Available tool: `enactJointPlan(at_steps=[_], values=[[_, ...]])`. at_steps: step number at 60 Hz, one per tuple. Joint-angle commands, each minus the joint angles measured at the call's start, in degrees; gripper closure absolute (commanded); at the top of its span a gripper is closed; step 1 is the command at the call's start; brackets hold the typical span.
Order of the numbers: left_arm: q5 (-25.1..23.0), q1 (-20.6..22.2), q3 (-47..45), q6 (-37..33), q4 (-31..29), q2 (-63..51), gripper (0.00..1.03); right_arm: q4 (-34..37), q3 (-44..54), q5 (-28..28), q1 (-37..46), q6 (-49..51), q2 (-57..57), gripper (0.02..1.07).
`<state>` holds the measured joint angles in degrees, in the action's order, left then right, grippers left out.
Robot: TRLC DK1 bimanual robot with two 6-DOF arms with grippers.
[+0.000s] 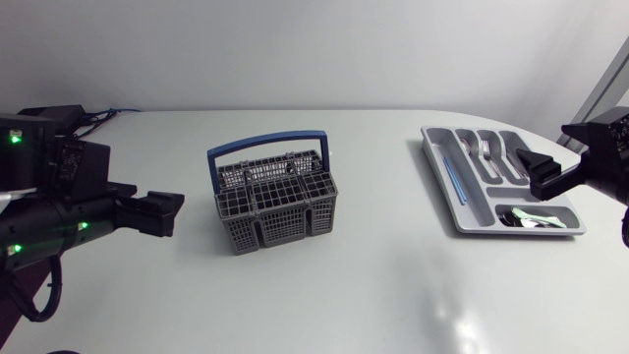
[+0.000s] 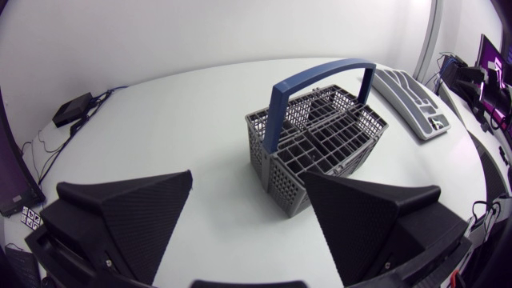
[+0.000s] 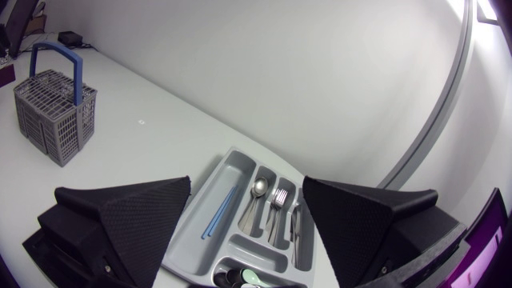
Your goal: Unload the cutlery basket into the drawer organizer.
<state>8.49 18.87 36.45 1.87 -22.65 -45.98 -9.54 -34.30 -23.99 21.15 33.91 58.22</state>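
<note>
Looking down from overhead first: spotting the cutlery basket [image 1: 273,202] upright around mid-table, grey plastic lattice with a blue hoop handle [image 1: 265,147]. Well apart from it, over by the rounded right edge of the table [image 1: 373,285], seeing the drawer organizer [image 1: 438,172], a smooth grey tray split into slots. Making out forks [image 1: 488,150], two thin blue sticks [image 1: 451,177] in the long slot and some shiny pieces [image 1: 531,218] in the front slot. Loads of bare white tabletop between the two, nothing blocking. Finding the left gripper [image 1: 177,214] well left of the basket and the right gripper [image 1: 536,175] at the organizer's right side.

Switching to the left wrist: seeing ribbed wedge fingers [image 2: 136,212] spread wide, nothing between them, basket straight ahead, organizer far beyond near the table edge.

Over to the right wrist: same spread-apart stance, gripping nothing, organizer just ahead between the fingers, with a spoon [image 3: 258,188] beside the forks. Basket way off across the table.
</note>
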Motion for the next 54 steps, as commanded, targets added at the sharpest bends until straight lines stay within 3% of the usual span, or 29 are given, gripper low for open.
enactJointPlan(at_steps=[1, 6, 17, 37, 54], values=[[0.3, -0.5, -2.52, -2.75, 0.07, 2.21, 0.05, -4.43, 5.48, 3.6, -2.34, -6.14, -5.22, 0.06], [0.3, -0.59, -4.01, -3.63, 0.24, 3.61, 0.05, -7.95, 9.26, 7.9, -4.62, -8.77, -9.88, 0.06], [0.39, -0.68, -6.83, -5.38, 0.24, 7.66, 0.05, -7.69, 13.12, 17.04, -9.9, -11.67, -17.0, 0.06], [0.39, -3.32, -12.45, -8.81, 2.88, 14.77, 0.05, -7.9, 20.11, 17.77, -11.51, -15.07, -29.73, 0.06], [-1.33, -6.91, -18.83, -8.24, 7.83, 22.7, 0.05, -2.6, 24.42, 19.66, -14.43, -20.79, -38.38, 0.06]])
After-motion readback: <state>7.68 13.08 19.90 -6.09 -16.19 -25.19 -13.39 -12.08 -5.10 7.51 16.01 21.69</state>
